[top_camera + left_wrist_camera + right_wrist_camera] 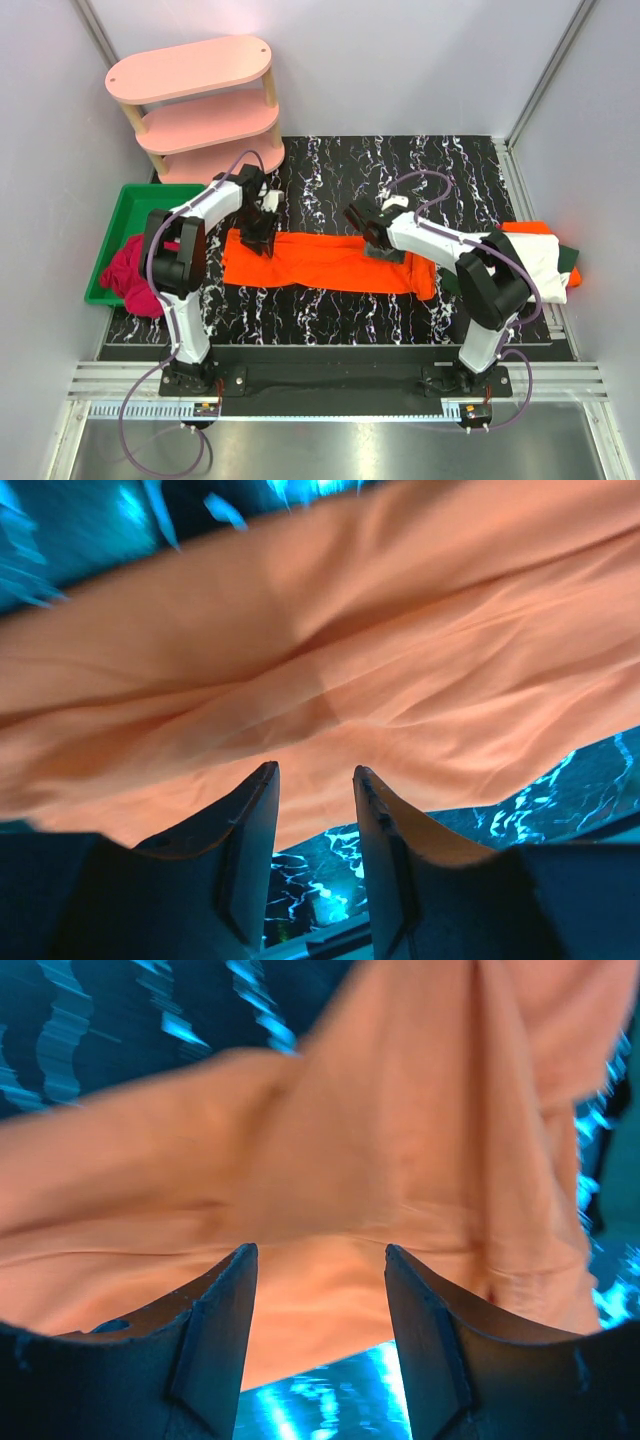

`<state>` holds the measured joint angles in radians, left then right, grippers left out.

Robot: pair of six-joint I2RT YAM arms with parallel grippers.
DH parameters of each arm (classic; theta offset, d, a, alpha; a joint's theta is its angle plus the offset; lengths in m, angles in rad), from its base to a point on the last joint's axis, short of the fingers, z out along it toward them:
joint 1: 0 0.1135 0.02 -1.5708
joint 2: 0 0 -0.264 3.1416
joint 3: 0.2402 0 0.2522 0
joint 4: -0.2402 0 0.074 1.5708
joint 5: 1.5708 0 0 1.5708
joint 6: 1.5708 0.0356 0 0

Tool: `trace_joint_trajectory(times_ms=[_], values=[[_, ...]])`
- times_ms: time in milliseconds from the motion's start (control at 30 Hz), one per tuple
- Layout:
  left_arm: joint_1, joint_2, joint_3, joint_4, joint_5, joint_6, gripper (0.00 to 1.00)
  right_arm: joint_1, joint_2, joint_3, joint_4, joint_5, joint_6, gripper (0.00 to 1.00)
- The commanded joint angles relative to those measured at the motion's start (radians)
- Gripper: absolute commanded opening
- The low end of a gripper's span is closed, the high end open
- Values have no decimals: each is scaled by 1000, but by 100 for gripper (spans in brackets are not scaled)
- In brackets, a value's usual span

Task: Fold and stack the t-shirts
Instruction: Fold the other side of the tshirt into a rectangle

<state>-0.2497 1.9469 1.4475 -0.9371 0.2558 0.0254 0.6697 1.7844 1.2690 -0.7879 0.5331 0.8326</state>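
- A spread t-shirt lies left to right across the middle of the table.
- The left gripper is over its left end, the right gripper over its right part.
- A pile of t-shirts sits at the table's right edge.
- A tray left of the table holds crumpled cloth.
- A shelf unit stands behind the tray.

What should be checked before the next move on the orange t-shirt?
1. The left gripper is open: ok.
2. The right gripper is open: ok.
3. Both are over the orange t-shirt: ok.
4. The orange t-shirt is folded to stack size: not ok, a long strip.
5. The stack of folded t-shirts sits at the right of the table: ok.
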Motion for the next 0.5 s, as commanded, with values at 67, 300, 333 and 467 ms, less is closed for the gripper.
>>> trace_joint_trajectory(times_ms=[67,300,333,467], values=[[-3,-22,-35,66,57,-4,40,-5,-72,-82,19,100,83,61],[-5,-9,-35,70,79,-18,40,-4,-109,-121,96,133,149,59],[-5,-9,-33,70,79,-19,40,-4,-114,-132,125,130,160,58],[-8,-8,-35,70,76,-21,40,-4,-103,-192,168,93,262,57]])
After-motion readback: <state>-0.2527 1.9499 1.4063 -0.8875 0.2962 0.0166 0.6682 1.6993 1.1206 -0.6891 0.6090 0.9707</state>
